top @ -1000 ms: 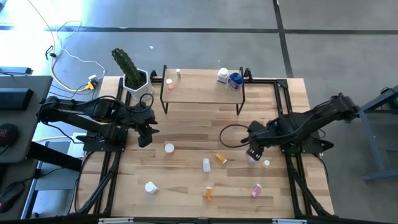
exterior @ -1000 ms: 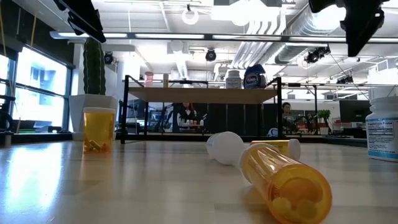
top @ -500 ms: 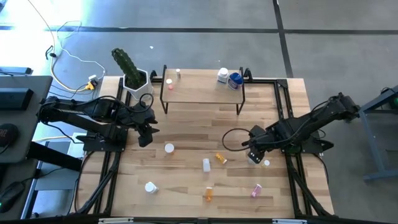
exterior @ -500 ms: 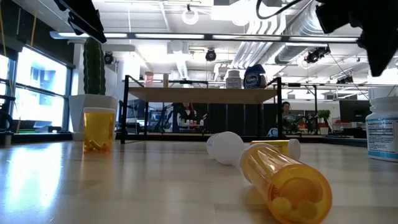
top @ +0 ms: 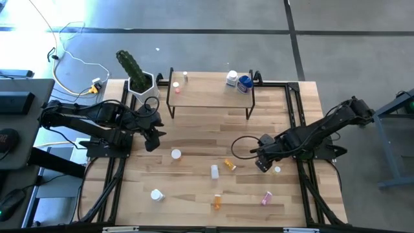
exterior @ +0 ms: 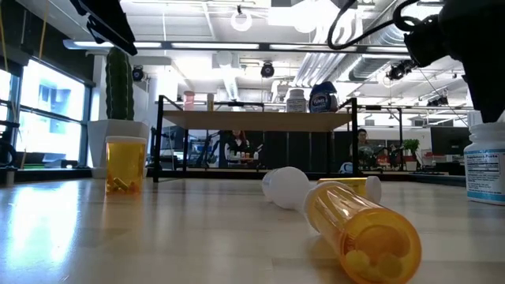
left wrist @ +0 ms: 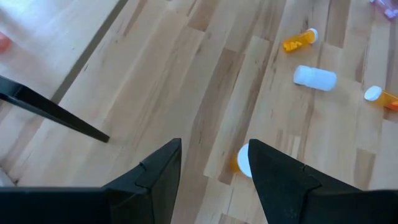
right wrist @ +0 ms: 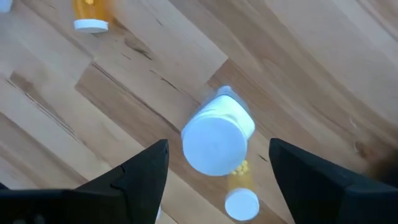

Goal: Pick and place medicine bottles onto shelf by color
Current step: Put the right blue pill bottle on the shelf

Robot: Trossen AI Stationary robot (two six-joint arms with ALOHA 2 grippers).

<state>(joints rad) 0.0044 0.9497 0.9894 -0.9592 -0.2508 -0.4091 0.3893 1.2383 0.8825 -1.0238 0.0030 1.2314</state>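
My right gripper (top: 262, 164) hangs open over the table's right half, pointing almost straight down. In its wrist view the two fingers stand either side of an upright white medicine bottle (right wrist: 217, 140) without touching it. An orange bottle (right wrist: 239, 193) sits just beside that one. My left gripper (top: 154, 140) waits open and empty above the table's left part, with an orange white-capped bottle (left wrist: 242, 162) on the wood below it. More bottles lie scattered: white (top: 215, 171), orange (top: 229, 164), pink (top: 266, 197). The shelf (top: 210, 97) at the far edge carries a blue (top: 244, 83) and a white bottle (top: 231, 79).
A white pot with a green cactus (top: 139, 83) stands at the far left corner beside the shelf. More bottles stand or lie near the front: white (top: 156, 194), orange (top: 217, 202). A large orange bottle (exterior: 363, 229) lies on its side close to the low camera.
My right gripper has sunk toward the upright white bottle and has rolled a little about its own axis. The bottles have kept their places.
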